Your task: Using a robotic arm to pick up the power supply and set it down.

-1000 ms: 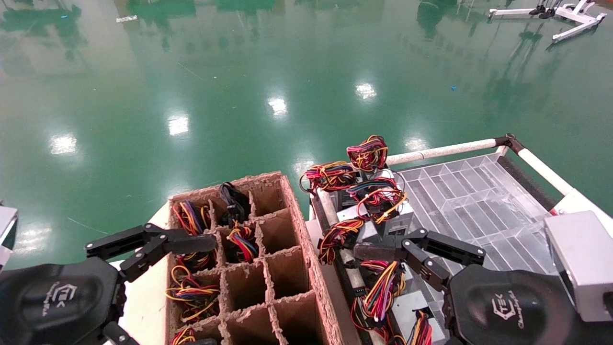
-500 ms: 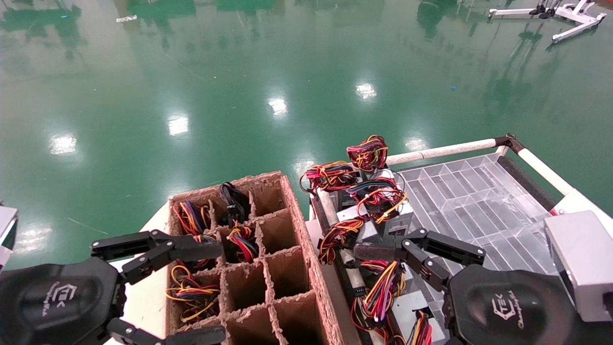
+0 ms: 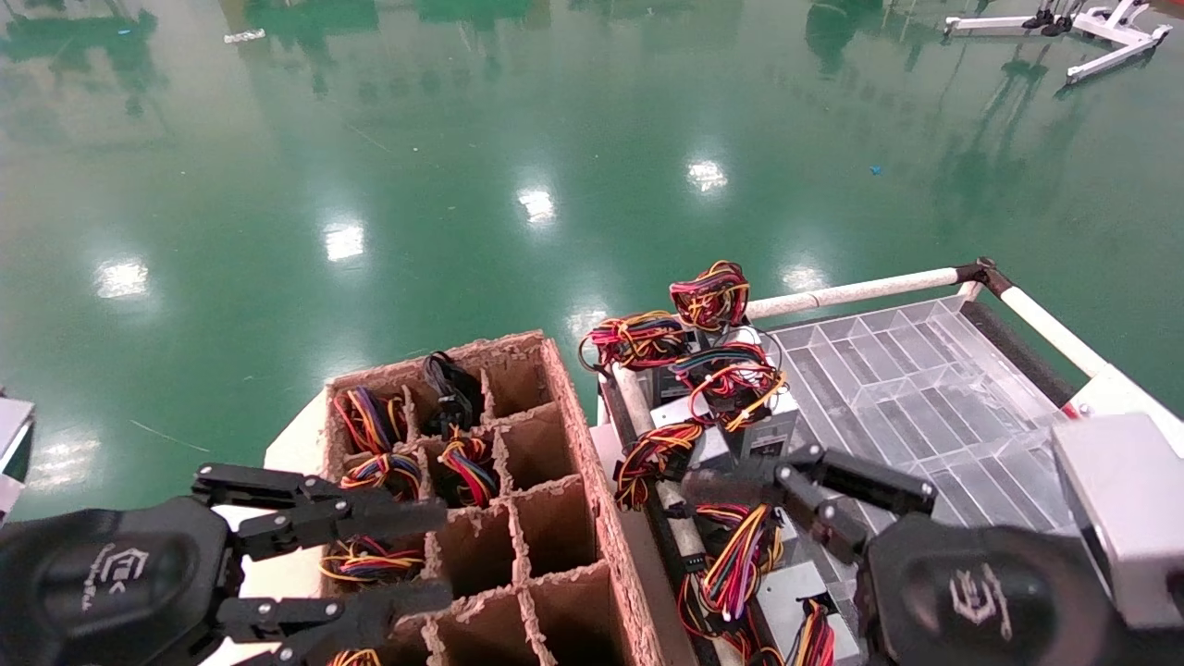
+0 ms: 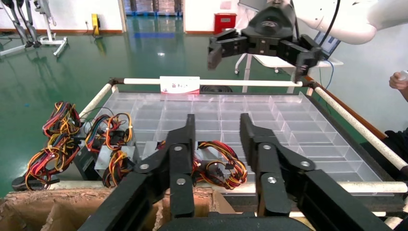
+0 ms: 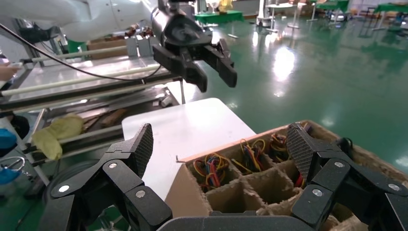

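Observation:
Several power supplies [image 3: 770,429], grey boxes with tied red, yellow and black wire bundles, lie along the near-left edge of a clear plastic tray [image 3: 916,388]. My left gripper [image 3: 446,553] hovers partly closed over the brown cardboard divider box [image 3: 601,518] with nothing between its fingers. In the left wrist view it [image 4: 217,129] looks across at several wire bundles [image 4: 219,161] on the tray's edge. My right gripper [image 3: 717,546] is open wide above the supplies nearest me. In the right wrist view it [image 5: 220,144] faces the divider box [image 5: 144,197].
Some cells of the divider box hold wire bundles [image 3: 370,421]; others are bare. The box rests on a white table [image 5: 183,130]. White rails [image 3: 860,289] frame the tray. Green floor lies beyond. A person's hand [image 4: 398,81] shows at the side.
My left gripper has partly closed over the divider box, and its lower finger has come into view. The right gripper has barely shifted.

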{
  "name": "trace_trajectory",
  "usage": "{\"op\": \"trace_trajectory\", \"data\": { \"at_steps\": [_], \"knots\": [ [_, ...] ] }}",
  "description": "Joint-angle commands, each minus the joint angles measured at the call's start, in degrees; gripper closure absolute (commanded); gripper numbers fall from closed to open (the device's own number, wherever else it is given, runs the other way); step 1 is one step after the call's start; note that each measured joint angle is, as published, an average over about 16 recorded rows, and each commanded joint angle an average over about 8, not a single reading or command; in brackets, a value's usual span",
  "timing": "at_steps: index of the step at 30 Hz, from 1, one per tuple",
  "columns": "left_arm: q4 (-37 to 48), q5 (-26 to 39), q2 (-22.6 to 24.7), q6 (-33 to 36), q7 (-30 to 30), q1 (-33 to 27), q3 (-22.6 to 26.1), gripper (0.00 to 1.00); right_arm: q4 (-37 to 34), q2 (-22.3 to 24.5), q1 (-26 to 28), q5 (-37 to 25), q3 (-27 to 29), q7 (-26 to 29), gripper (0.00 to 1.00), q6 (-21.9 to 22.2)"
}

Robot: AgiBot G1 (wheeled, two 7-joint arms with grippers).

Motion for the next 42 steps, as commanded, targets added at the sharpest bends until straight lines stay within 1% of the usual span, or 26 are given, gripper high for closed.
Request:
{"op": "trace_trajectory", "data": {
  "at_steps": [1, 7, 11, 16, 21, 22, 23, 24, 27, 28, 29, 30, 31, 32, 34, 35, 36, 39, 40, 42],
  "knots": [
    [0.0, 0.0, 0.0, 0.0, 0.0, 0.0, 0.0, 1.0, -0.09, 0.03, 0.01, -0.79, -0.18, -0.03, 0.0, 0.59],
    [0.0, 0.0, 0.0, 0.0, 0.0, 0.0, 0.0, 1.0, 0.36, -1.99, 2.81, -7.89, -2.5, 1.45, 0.0, 5.95],
    [0.0, 0.0, 0.0, 0.0, 0.0, 0.0, 0.0, 1.0, 0.43, -4.59, 5.4, -14.32, -5.14, 2.79, 0.0, 9.57],
    [0.0, 0.0, 0.0, 0.0, 0.0, 0.0, 0.0, 1.0, -0.81, -9.78, 8.6, -22.31, -9.13, 4.19, 0.0, 13.48],
    [0.0, 0.0, 0.0, 0.0, 0.0, 0.0, 0.01, 1.0, -4.43, -16.11, 11.45, -27.35, -12.35, 4.06, 0.0, 15.85],
    [0.0, 0.0, 0.0, 0.0, 0.0, 0.0, 0.01, 0.97, -5.36, -17.37, 12.01, -28.1, -12.88, 3.87, 0.0, 16.2],
    [0.0, 0.0, 0.0, 0.0, 0.0, 0.0, 0.01, 0.92, -6.32, -18.59, 12.56, -28.82, -13.39, 3.66, 0.0, 16.53],
    [0.0, 0.0, 0.0, 0.0, 0.0, 0.0, 0.01, 0.83, -7.28, -19.82, 13.11, -29.53, -13.88, 3.43, 0.0, 16.9],
    [0.0, 0.0, 0.0, 0.0, 0.0, 0.0, 0.01, 0.46, -9.98, -23.3, 14.61, -31.51, -15.33, 2.55, 0.03, 17.76],
    [0.0, 0.0, 0.0, 0.0, 0.0, 0.0, 0.01, 0.34, -10.94, -24.48, 15.07, -32.17, -15.81, 2.19, 0.07, 18.07],
    [0.0, 0.0, 0.0, 0.0, 0.0, 0.0, 0.01, 0.21, -11.96, -25.64, 15.51, -32.81, -16.27, 1.81, 0.14, 18.38],
    [0.0, 0.0, 0.0, 0.0, 0.0, 0.0, 0.01, 0.12, -13.02, -26.76, 15.93, -33.39, -16.7, 1.42, 0.22, 18.71],
    [0.0, 0.0, 0.0, 0.0, 0.0, 0.0, 0.01, 0.04, -14.21, -27.91, 16.34, -33.93, -17.1, 0.98, 0.29, 19.04],
    [0.0, 0.0, 0.0, 0.0, 0.0, 0.0, 0.01, 0.01, -15.48, -29.02, 16.74, -34.43, -17.46, 0.52, 0.37, 19.39],
    [0.0, 0.0, 0.0, 0.0, 0.0, 0.0, 0.01, 0.0, -18.23, -31.11, 17.47, -35.29, -18.03, -0.44, 0.53, 20.22],
    [0.0, 0.0, 0.0, 0.0, 0.0, 0.0, 0.01, 0.0, -19.67, -32.11, 17.83, -35.64, -18.26, -0.93, 0.59, 20.64],
    [0.0, 0.0, 0.0, 0.0, 0.0, 0.0, 0.01, 0.0, -21.04, -33.0, 18.17, -35.95, -18.44, -1.41, 0.63, 21.03],
    [0.0, 0.0, 0.0, 0.0, 0.01, 0.0, 0.01, 0.0, -25.09, -35.52, 19.24, -36.93, -19.04, -2.88, 0.63, 22.09],
    [0.0, 0.0, 0.0, 0.0, 0.01, 0.0, 0.01, 0.0, -26.4, -36.31, 19.63, -37.3, -19.27, -3.33, 0.64, 22.43],
    [0.0, 0.0, 0.0, 0.0, 0.01, 0.0, 0.01, 0.0, -28.92, -37.77, 20.38, -37.97, -19.66, -4.13, 0.72, 23.09]
  ]
}}
